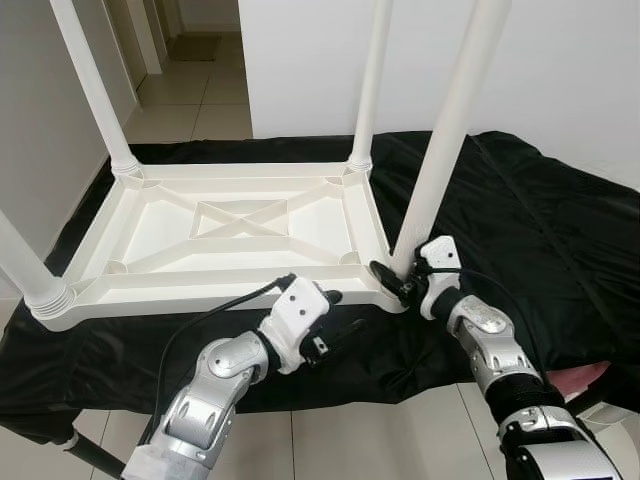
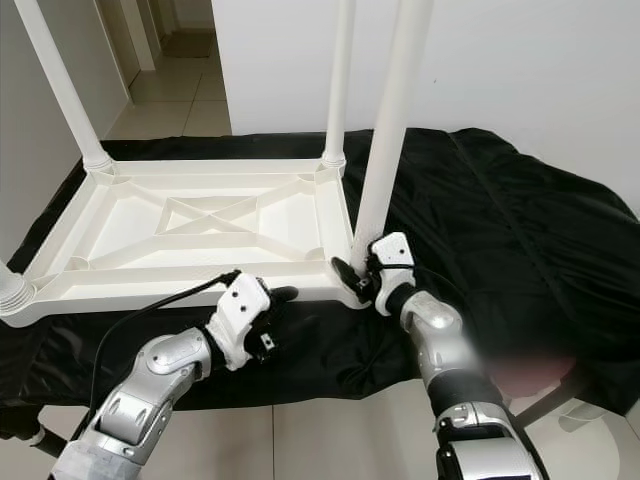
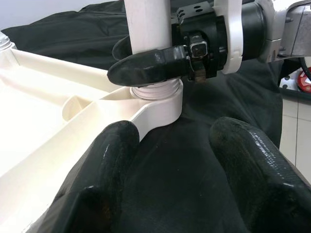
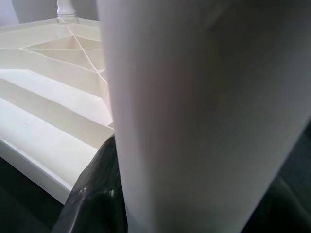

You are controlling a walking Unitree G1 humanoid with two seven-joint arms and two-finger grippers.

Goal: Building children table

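Tabletop [image 1: 240, 225] upside down on black cloth [image 1: 520, 220], four white legs up. Right gripper [image 1: 398, 278] clamped round near-right leg [image 1: 445, 140] at socket. Left gripper [image 1: 322, 318] hovers beside near edge, fingers [image 3: 109, 160] spread wide, holding nothing. Left wrist view catches ribbed collar under right's finger; right wrist view is mostly leg, close. Tiled floor [image 1: 200, 100] beyond.

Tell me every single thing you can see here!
Table top: one, white, upside down on the black cloth.
Table legs: four, white, standing up from the corners; near-right leg is the one being gripped.
Cloth: one, black, spread under the table.
Floor: pale tiles, beyond the cloth.
Wall: white, behind.
Left gripper: one, jaws open, by the near edge of the table top.
Right gripper: one, jaws clamped round the base of the near-right leg.
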